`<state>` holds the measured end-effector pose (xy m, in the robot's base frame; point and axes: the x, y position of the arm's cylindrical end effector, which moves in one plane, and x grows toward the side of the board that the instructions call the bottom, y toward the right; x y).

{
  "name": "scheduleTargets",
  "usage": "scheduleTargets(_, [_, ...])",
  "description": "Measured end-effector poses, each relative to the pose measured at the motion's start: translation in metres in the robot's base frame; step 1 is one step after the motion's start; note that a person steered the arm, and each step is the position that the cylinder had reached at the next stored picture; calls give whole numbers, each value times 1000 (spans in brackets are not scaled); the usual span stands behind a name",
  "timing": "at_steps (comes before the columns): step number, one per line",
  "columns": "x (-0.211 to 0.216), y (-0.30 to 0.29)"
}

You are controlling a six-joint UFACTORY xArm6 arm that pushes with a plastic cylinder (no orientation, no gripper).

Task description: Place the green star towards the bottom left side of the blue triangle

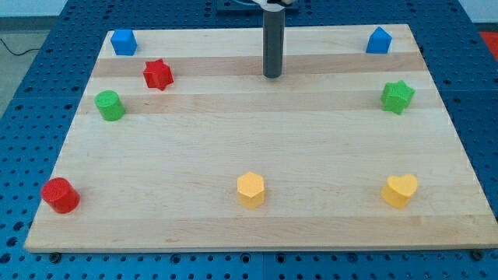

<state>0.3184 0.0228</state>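
We find no text, label, brand, number or sign that can be read anywhere in this view
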Motion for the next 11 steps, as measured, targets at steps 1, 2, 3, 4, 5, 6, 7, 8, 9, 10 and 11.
scheduleTargets(1, [-12,19])
scheduleTargets(2, [-25,61])
scheduleTargets(3, [-21,128])
scheduleTargets(4, [-6,207])
scheduleTargets(5, [12,295])
scheduleTargets(6, [49,318])
scheduleTargets(7, [77,293])
scheduleTargets(8, [86,233])
scheduleTargets(9, [68,166])
scheduleTargets(10, [29,101])
scheduleTargets(11, [22,82])
